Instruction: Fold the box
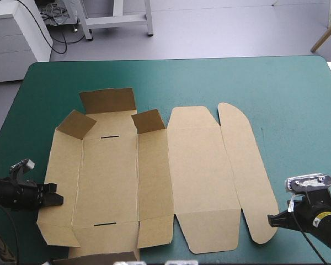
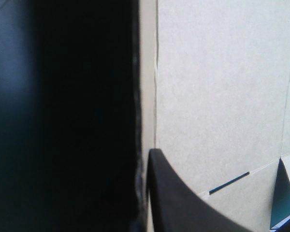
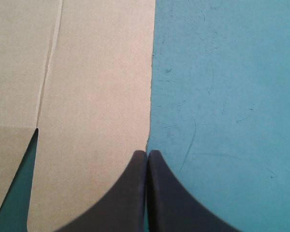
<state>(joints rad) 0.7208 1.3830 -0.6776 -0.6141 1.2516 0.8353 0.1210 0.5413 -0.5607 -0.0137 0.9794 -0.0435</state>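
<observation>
Box (image 1: 154, 182) lies opened out and mostly flat on the teal-green worktop (image 1: 287, 94), filling the stretch between your two sets of jaws. Only the three small flaps (image 1: 107, 100) at its far end, well away from both, and one at its near end stand up. Your left jaws sit at the box's left edge toward the near end, and they read as clamped on the outer wall panel (image 1: 63, 176). In the left wrist view one black finger (image 2: 183, 208) lies on the brown board with the sheet's edge right against its tip; everything on the other side of the sheet is dark. Likely reason: a pinch there lets you hinge the wall up along the crease (image 2: 157, 72) just beside that finger. Your right jaws are pressed together and hold nothing, their tips hovering above the outer edge of the rounded lid flap (image 1: 248, 165). Judged purpose: steadying that side, or getting ready to slip under it. Side walls are not yet raised, so the folding is at an early stage.
</observation>
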